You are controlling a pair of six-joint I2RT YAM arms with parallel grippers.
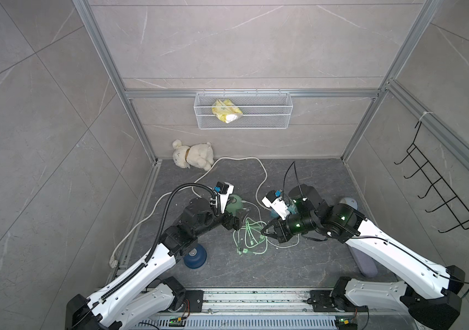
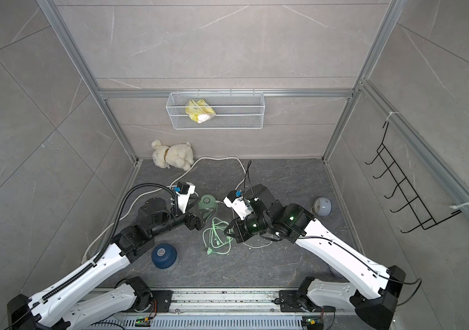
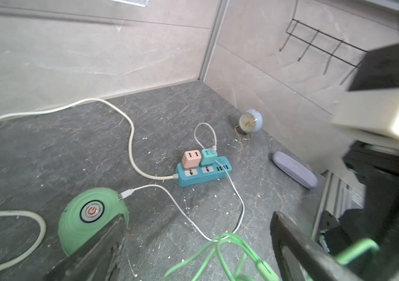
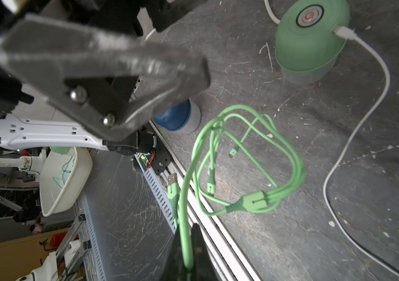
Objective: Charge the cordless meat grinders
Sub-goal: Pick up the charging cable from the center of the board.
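Observation:
The mint green meat grinder point(image 3: 91, 216) stands on the dark floor with a white cable point(image 3: 126, 193) plugged into its side; it also shows in both top views point(image 1: 234, 201) point(image 2: 207, 202). My left gripper point(image 3: 197, 219) is open in the air, well above the table, holding nothing. The navy blue grinder point(image 2: 163, 255) sits nearer the front, partly under my left arm. My right gripper point(image 4: 186, 248) is shut on a green multi-head cable point(image 4: 254, 155), whose loops hang over the floor between the two grippers.
A teal power strip point(image 3: 201, 174) carries a pink charger point(image 3: 191, 159) and a teal charger point(image 3: 208, 157). A small clock point(image 3: 250, 120) and a lilac case point(image 3: 294, 169) lie by the right wall. A plush toy point(image 1: 193, 154) and a wire basket point(image 1: 242, 110) are at the back.

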